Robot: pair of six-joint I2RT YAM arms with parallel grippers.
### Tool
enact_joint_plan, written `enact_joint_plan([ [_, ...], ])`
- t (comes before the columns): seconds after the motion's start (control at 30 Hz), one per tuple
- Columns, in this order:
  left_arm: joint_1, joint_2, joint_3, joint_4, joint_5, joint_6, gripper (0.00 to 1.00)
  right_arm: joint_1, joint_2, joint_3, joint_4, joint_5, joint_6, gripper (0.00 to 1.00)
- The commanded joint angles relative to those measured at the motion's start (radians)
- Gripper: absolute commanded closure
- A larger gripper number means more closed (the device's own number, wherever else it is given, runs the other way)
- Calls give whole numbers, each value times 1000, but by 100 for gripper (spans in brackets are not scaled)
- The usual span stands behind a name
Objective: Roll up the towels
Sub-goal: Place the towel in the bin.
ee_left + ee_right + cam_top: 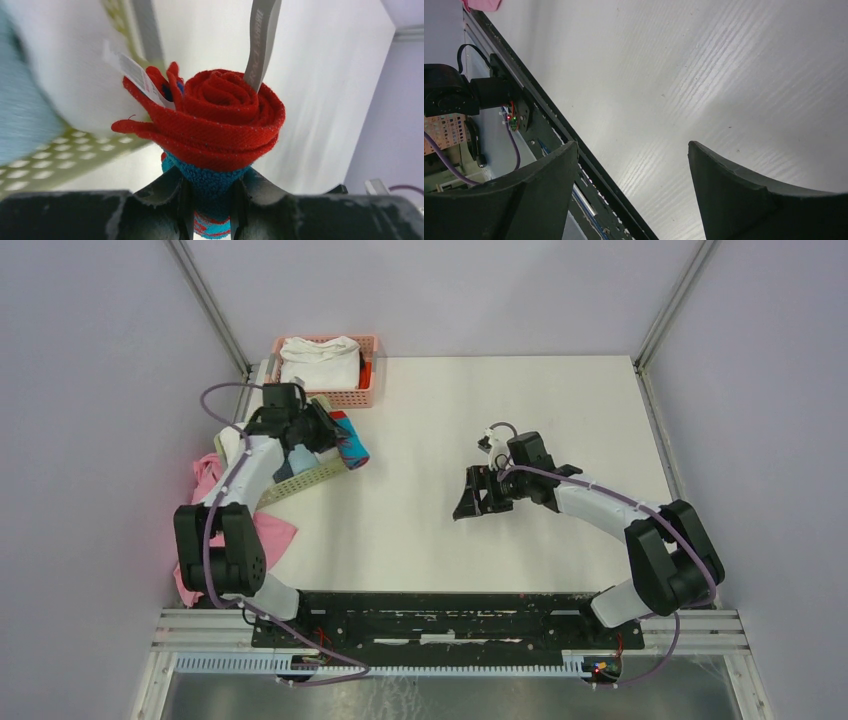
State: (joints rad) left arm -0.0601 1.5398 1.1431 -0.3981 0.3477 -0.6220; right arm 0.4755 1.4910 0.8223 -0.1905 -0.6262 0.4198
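While left gripper [207, 197] pinches the red towel [225, 117], right gripper [631, 170] gapes over white table [674, 65].

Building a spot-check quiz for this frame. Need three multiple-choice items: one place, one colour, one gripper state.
1. Where is the white towel?
A. in the pink basket
B. beside the arm bases
C. draped over the right arm

2. What colours are on the rolled towel held by the left gripper?
A. plain pink
B. red with teal-blue
C. all white

3. What state is the right gripper in?
A. shut on a cloth
B. open, holding nothing
C. shut, empty

Answers:
1 A: the top view shows it lying inside the basket.
2 B: the left wrist view shows a red spiral with teal-blue below.
3 B: its fingers stand apart with only table between them.
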Motion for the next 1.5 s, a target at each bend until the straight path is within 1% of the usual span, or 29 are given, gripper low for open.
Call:
enact_joint_plan([
  [0.0,141,31,176,-172,125,182,85,3,-10,-7,12,31,-28,12],
  [0.2,246,193,387,-298,179,291,85,3,-14,-14,17,22,-36,12],
  [0.33,288,319,457,-363,216,340,85,9,-14,-12,13,18,-44,12],
  [0.47,308,395,459,-390,216,353,85,11,-16,-11,5,21,-54,12],
  [0.53,313,419,461,-408,171,362,85,14,-13,-11,5,22,-54,12],
  [0.67,321,470,488,-467,22,370,84,15,-10,-9,4,24,-58,12],
  [0.83,313,520,535,-487,-90,375,77,18,-2,-9,6,26,-61,12],
  [1.07,243,602,622,-506,-130,411,66,22,20,-5,7,17,-64,13],
  [1.23,233,633,633,-524,-174,408,58,26,16,-3,-8,27,-74,13],
  [1.33,232,604,653,-534,-185,399,50,27,7,1,-16,31,-79,13],
  [1.37,232,588,657,-534,-187,395,11,27,1,2,-21,34,-80,13],
  [1.4,231,565,658,-531,-191,391,1,28,-4,4,-27,37,-83,13],
  [1.47,231,536,663,-524,-192,388,1,28,-16,10,-39,45,-88,13],
])
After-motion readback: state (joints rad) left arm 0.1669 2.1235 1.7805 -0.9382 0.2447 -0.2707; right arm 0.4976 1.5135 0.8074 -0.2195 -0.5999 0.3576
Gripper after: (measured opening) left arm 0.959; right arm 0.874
